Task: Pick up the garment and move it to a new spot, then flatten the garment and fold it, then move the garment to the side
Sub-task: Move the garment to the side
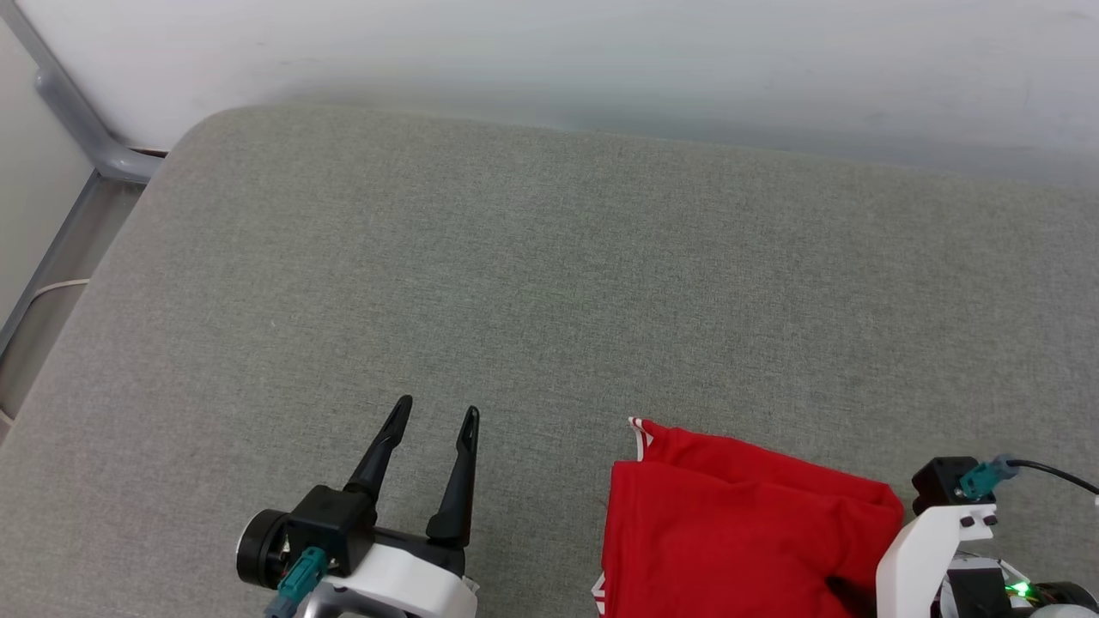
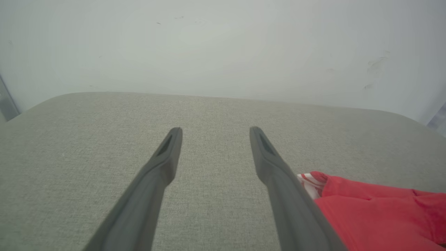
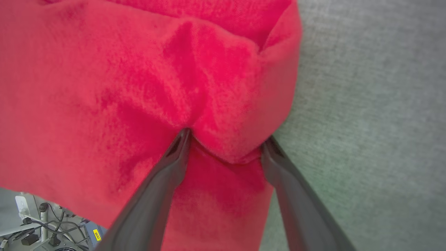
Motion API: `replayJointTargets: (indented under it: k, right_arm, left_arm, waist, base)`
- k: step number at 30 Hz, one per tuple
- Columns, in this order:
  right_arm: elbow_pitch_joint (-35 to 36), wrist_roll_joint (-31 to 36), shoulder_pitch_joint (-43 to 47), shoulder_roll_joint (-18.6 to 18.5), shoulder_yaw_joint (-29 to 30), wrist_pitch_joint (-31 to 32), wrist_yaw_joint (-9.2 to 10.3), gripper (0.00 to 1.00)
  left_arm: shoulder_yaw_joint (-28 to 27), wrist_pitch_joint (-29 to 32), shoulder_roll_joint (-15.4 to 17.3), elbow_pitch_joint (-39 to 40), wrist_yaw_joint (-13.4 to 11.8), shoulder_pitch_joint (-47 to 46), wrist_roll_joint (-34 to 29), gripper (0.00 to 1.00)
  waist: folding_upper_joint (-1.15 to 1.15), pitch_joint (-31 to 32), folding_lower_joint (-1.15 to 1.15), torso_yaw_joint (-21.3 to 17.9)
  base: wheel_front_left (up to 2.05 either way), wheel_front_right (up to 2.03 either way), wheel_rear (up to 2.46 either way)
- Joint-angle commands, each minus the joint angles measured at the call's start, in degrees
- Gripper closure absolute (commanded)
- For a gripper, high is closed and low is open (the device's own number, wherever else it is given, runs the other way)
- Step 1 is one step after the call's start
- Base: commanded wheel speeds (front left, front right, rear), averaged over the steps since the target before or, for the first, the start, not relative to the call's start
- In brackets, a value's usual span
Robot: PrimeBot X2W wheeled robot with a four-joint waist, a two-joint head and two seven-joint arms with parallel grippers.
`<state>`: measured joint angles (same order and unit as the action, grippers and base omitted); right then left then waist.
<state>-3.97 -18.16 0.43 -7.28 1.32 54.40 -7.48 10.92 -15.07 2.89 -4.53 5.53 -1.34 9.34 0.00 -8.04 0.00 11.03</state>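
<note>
The garment (image 1: 738, 532), red with a bit of red-white striped trim at its upper left corner, lies roughly folded near the front right of the grey cloth-covered surface (image 1: 549, 283). My right gripper (image 3: 226, 139) is open, and its two fingers press down into the red cloth (image 3: 104, 87) with a hump of it between them, close to the garment's right edge. In the head view its white wrist (image 1: 936, 532) covers the fingers. My left gripper (image 1: 438, 408) is open over bare surface, left of the garment (image 2: 376, 216), with nothing between its fingers (image 2: 167, 153).
A pale wall (image 1: 601, 60) runs behind the surface. A grey metal rail (image 1: 77, 112) and a thin cable stand off the left edge. Below the garment's near edge, the right wrist view shows cables and equipment (image 3: 45, 226) on the floor.
</note>
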Motion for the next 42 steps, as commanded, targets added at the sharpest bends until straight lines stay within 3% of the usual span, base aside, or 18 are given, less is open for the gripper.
replayJointTargets:
  k: [1,2,3,8,13,16,22,23,26,34,42]
  right_arm:
    - [-2.90,-0.21,0.41,0.78,-2.20,-0.06,-0.01,0.15]
    - [-3.37,-0.39,0.33,0.60,-2.68,-0.20,-0.01,0.77]
    - [-3.73,-0.61,0.21,0.42,-3.03,-0.47,-0.01,1.00]
    - [-3.16,-0.27,-1.17,-2.44,-4.14,-2.33,0.05,1.00]
    - [-0.55,1.25,-4.18,-8.36,-7.98,-4.27,0.05,1.00]
    - [0.85,1.97,-7.23,-13.00,-12.00,-5.00,0.05,1.00]
    - [0.96,2.70,-15.09,-25.64,-20.78,-8.22,0.05,1.00]
    - [0.96,2.70,-15.09,-25.64,-20.78,-8.22,0.05,1.00]
    - [-0.26,2.01,-19.61,-31.15,-24.03,-10.56,0.04,1.00]
    - [-9.96,3.19,-30.11,-39.40,-27.24,-21.29,0.05,1.00]
    - [-23.74,5.11,-38.04,-41.85,-25.80,-32.51,0.05,1.00]
  left_arm:
    - [0.11,-0.12,-0.02,0.01,-0.27,-0.76,-0.05,0.00]
    - [0.16,-0.12,-0.02,-0.02,-0.32,-0.82,-0.07,0.00]
    - [0.17,-0.12,-0.02,-0.03,-0.37,-0.83,-0.09,0.00]
    - [0.29,-0.12,-0.02,0.06,-0.37,-0.27,-0.06,0.00]
    - [0.40,-0.12,-0.02,0.07,0.00,0.21,0.26,0.00]
    - [0.56,-0.12,-0.03,0.41,0.24,-0.27,0.19,0.00]
    - [2.89,-0.12,0.00,1.45,0.86,-3.15,-1.28,0.00]
    - [2.89,-0.12,0.00,1.45,0.86,-3.15,-1.28,0.00]
    - [4.47,-0.12,0.01,2.15,1.00,-4.87,-2.27,0.00]
    - [8.27,-0.13,0.54,4.39,1.50,-8.63,-5.52,0.00]
    - [10.31,-0.12,1.80,7.63,1.75,-12.05,-7.29,0.00]
  waist:
    - [0.00,-0.03,0.00,0.03]
    - [0.00,0.04,0.00,0.01]
    - [0.00,0.12,0.00,-0.06]
    - [0.00,0.89,0.00,-1.27]
    - [0.00,1.09,0.00,-4.57]
    - [0.00,0.18,0.00,-7.82]
    - [0.00,-3.74,0.00,-14.59]
    - [0.00,-3.74,0.00,-14.59]
    - [0.00,-6.44,0.00,-18.04]
    - [0.00,-13.12,0.00,-24.59]
    - [0.00,-19.07,0.00,-27.27]
  base:
    - [0.00,0.00,0.00]
    - [0.00,0.00,0.00]
    - [0.00,0.00,0.00]
    - [0.00,0.00,0.00]
    - [0.00,0.00,0.00]
    - [0.00,0.00,0.00]
    - [0.00,0.00,0.00]
    - [0.00,0.00,0.00]
    - [0.00,0.00,0.00]
    - [0.00,0.00,0.00]
    - [0.00,0.00,0.00]
